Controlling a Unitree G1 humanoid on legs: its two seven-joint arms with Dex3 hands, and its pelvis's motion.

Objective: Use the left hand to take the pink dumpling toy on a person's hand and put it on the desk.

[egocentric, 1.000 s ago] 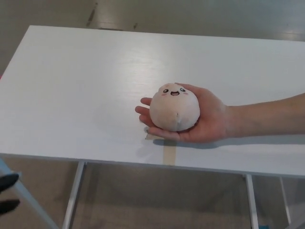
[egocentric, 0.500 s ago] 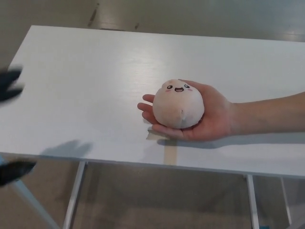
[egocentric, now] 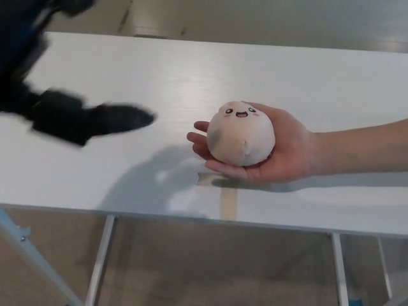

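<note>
The robot's left hand is reaching in from the upper left of the head view, blurred by motion, and is hovering over the white desk. One thick black finger is pointing right toward the toy, and another dark part of the hand is showing near the top left corner; the blur is too heavy to tell how far the fingers are spreading. The hand is holding nothing and is touching neither the toy nor the person. A soft shadow is lying on the desk below and to the right of it.

An open stretch of bare desk is separating the fingertip from the pink dumpling toy. The toy, a round plush with a small smiling face on top, is sitting in the upturned palm of a person's hand. That hand is coming in from the right edge, its forearm stretching across the desk, its fingertips pointing left toward the robot's hand.

The person's hand is sitting close to the desk's near edge, where a strip of tan tape is marking the surface just below it. Behind the toy, the desk is running wide and bare to its far edge. Beneath the near edge, metal legs and floor are showing. The right hand is out of sight.
</note>
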